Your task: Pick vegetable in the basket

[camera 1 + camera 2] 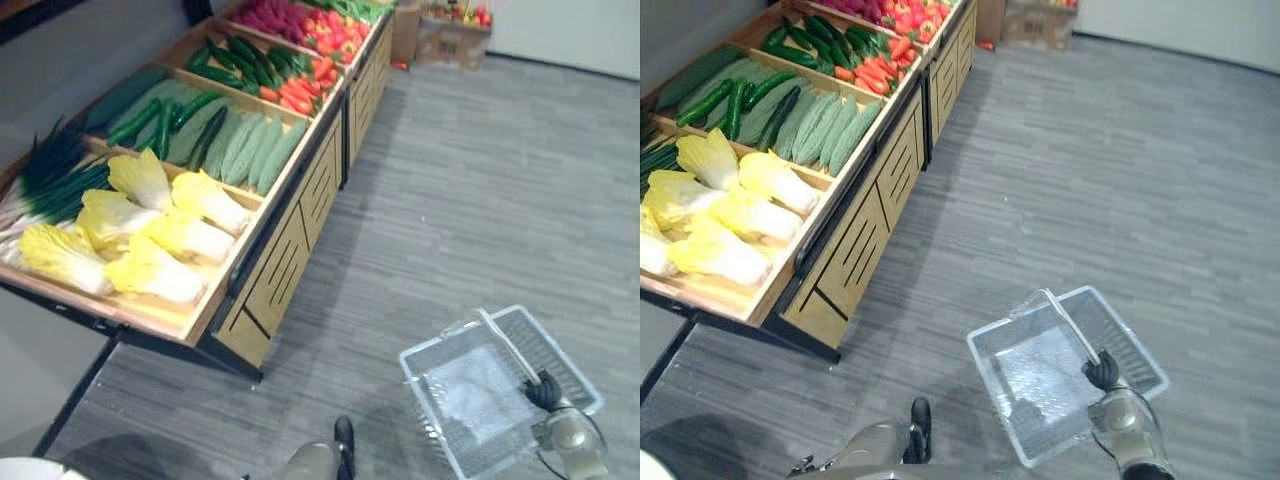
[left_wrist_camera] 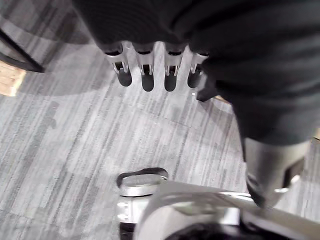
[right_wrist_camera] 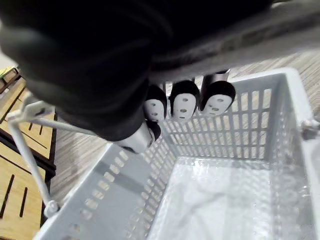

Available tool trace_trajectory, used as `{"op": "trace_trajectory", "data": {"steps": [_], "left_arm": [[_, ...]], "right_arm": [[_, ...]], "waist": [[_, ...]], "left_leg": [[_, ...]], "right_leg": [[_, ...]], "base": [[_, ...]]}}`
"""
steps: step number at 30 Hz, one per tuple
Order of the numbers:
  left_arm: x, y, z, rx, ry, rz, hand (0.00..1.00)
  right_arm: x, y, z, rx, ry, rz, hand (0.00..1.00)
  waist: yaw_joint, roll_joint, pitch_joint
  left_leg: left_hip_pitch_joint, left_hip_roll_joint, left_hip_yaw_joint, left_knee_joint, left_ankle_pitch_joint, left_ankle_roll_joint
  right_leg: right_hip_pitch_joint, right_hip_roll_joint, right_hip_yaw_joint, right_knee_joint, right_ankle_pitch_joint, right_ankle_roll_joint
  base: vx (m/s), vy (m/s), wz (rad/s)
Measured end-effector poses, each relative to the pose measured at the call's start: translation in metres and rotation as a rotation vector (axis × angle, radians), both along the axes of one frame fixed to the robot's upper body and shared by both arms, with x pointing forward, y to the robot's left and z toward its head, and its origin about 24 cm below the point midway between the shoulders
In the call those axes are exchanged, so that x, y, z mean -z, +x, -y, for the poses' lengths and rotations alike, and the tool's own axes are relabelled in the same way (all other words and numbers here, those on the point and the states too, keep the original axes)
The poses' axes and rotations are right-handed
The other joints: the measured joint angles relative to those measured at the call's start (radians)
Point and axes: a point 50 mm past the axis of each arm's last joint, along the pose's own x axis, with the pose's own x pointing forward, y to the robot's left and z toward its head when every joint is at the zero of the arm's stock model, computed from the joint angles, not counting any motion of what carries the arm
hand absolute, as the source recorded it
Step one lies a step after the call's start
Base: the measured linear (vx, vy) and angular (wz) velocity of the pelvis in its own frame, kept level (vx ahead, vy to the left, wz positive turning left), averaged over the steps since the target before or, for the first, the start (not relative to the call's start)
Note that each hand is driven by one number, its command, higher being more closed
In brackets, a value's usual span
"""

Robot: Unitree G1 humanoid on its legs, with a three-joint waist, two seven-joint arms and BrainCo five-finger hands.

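Observation:
A pale grey plastic basket [image 1: 432, 420] hangs low over the floor at the lower right, with no vegetable inside and a clear sheet on its bottom. My right hand [image 1: 1102, 373] is shut on its handle [image 1: 505, 345]; in the right wrist view the fingers [image 3: 182, 102] curl under the bar above the basket's slotted wall [image 3: 235, 130]. The vegetables lie in a sloped wooden stand [image 1: 290, 250] to the left: yellow cabbages [image 1: 150, 235], green onions [image 1: 50, 185], cucumbers [image 1: 160, 120], ridged pale green gourds [image 1: 250, 145]. My left hand [image 2: 146, 75] hangs open over bare floor, holding nothing.
Further along the stand are red and orange vegetables [image 1: 310, 85]. Cardboard boxes [image 1: 450, 35] stand at its far end by the wall. Grey plank floor [image 1: 480, 200] stretches wide between the stand and the basket.

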Motion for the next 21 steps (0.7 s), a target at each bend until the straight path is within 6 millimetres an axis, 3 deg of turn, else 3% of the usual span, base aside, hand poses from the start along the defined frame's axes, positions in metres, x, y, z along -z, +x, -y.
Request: {"op": "trace_trajectory", "data": {"steps": [1,2,4,6,7,8,10,12,14,16,17,18,19,21], "left_arm": [[-0.001,0.003,-0.004,0.010,0.012,0.003,0.00],[-0.002,0.009,-0.007,0.023,0.019,0.015,0.00],[-0.004,0.021,-0.006,0.034,0.020,0.048,0.00],[-0.008,0.041,-0.004,0.047,0.016,0.098,0.00],[-0.012,0.055,-0.002,0.051,0.013,0.145,0.00],[-0.013,0.060,-0.001,0.054,0.011,0.160,0.00],[-0.014,0.067,0.007,0.055,-0.007,0.194,0.00],[-0.014,0.070,0.011,0.050,-0.015,0.204,0.00],[-0.013,0.066,0.010,0.037,-0.015,0.195,0.00],[-0.013,0.060,0.005,0.016,-0.006,0.183,0.00],[-0.009,0.054,0.005,-0.001,-0.006,0.152,0.00],[-0.007,0.052,0.008,-0.021,-0.017,0.142,0.00],[-0.006,0.050,0.009,-0.031,-0.020,0.136,0.00],[-0.004,0.043,0.007,-0.078,-0.015,0.112,0.00]], "right_arm": [[0.000,-0.001,0.001,-0.003,-0.002,-0.005,1.00],[0.003,-0.006,0.002,0.024,0.014,-0.010,1.00],[0.005,-0.010,0.001,0.064,0.044,0.006,1.00],[0.006,-0.015,0.005,0.108,0.050,0.008,1.00],[0.006,-0.020,0.010,0.150,0.052,0.008,1.00],[0.006,-0.022,0.012,0.168,0.054,0.007,1.00],[0.007,-0.029,0.016,0.205,0.058,0.006,1.00],[0.012,-0.038,0.015,0.244,0.084,-0.005,1.00],[0.019,-0.046,0.011,0.274,0.115,-0.024,1.00],[0.025,-0.056,0.011,0.326,0.149,-0.042,1.00],[0.028,-0.062,0.015,0.366,0.157,-0.063,1.00],[0.029,-0.061,0.017,0.399,0.174,-0.056,1.00],[0.030,-0.060,0.017,0.405,0.180,-0.058,1.00],[0.035,-0.061,0.017,0.434,0.205,-0.076,1.00]], "waist": [[-0.013,-0.002,0.000],[-0.023,0.002,0.001],[-0.046,0.004,0.000],[-0.065,0.003,0.000],[-0.068,0.002,0.001],[-0.068,0.004,0.003],[-0.067,0.012,0.005],[-0.045,0.015,0.006],[-0.032,0.004,0.003],[-0.025,-0.016,-0.009],[-0.021,0.009,-0.011],[-0.019,0.033,-0.017],[-0.019,0.036,-0.017],[-0.019,0.042,-0.014]], "left_leg": [[0.029,-0.004,-0.018,-0.005,0.000,0.004],[0.087,-0.007,-0.059,-0.013,-0.007,0.009],[0.169,-0.011,-0.123,-0.048,-0.008,0.010],[0.212,-0.018,-0.205,-0.056,-0.012,0.015],[0.242,-0.020,-0.262,-0.053,-0.024,0.022],[0.255,-0.020,-0.283,-0.051,-0.031,0.017],[0.278,-0.010,-0.336,-0.025,-0.072,-0.001],[0.288,0.009,-0.401,0.031,-0.168,-0.027],[0.287,0.022,-0.461,0.080,-0.230,-0.055],[0.289,0.044,-0.531,0.111,-0.287,-0.088],[0.288,0.085,-0.568,0.144,-0.309,-0.109],[0.257,0.117,-0.576,0.198,-0.287,-0.141],[0.243,0.124,-0.574,0.231,-0.267,-0.153],[0.148,0.115,-0.548,0.440,-0.125,-0.207]], "right_leg": [[-0.038,0.002,0.000,0.084,-0.011,-0.016],[-0.099,0.012,-0.013,0.189,-0.046,-0.071],[-0.171,0.005,-0.042,0.219,-0.111,-0.109],[-0.228,-0.017,-0.065,0.147,-0.155,-0.157],[-0.253,-0.016,-0.060,0.034,-0.194,-0.165],[-0.254,-0.012,-0.056,-0.038,-0.211,-0.163],[-0.222,0.005,-0.044,-0.329,-0.215,-0.159],[-0.178,0.034,0.031,-0.686,-0.207,-0.150],[-0.154,0.041,0.088,-0.824,-0.199,-0.139],[-0.138,0.032,0.089,-0.846,-0.200,-0.137],[-0.138,0.047,0.042,-0.794,-0.176,-0.044],[-0.138,0.063,-0.013,-0.736,-0.217,-0.072],[-0.136,0.067,-0.033,-0.710,-0.236,-0.086],[-0.065,0.067,-0.111,-0.698,-0.278,-0.132]], "base": [[0.42,0.114,0.95],[0.36,0.059,0.83],[0.49,0.023,1.06],[0.49,-0.021,1.31],[0.41,-0.047,1.20],[0.48,-0.077,1.22],[0.34,-0.093,0.93],[0.38,-0.176,0.95],[0.45,-0.372,0.98],[0.49,-0.501,1.14],[0.47,-0.505,1.10],[0.56,-0.597,1.01],[0.44,-0.452,0.86],[0.40,-0.419,0.83]]}}
